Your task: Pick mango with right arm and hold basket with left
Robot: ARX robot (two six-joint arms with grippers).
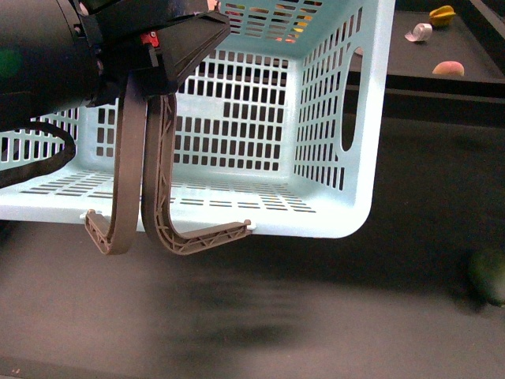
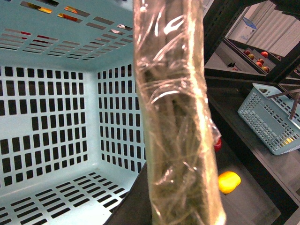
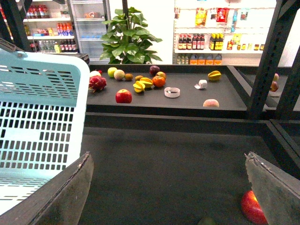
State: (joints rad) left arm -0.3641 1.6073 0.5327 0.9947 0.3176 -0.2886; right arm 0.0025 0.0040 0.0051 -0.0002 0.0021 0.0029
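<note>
Mango [image 2: 228, 182]: yellow-orange oval, lying on dark shelf; basket [image 1: 331, 158]: pale blue plastic, slotted walls

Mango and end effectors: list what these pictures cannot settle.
Mango: only the left wrist view shows it, small and soft-edged.
Left end effector: front view, grip on the basket unclear.
Dark green fruit: front view, blurred, cut by the edge.
Red fruit: right wrist view, part hidden by a finger.
</note>
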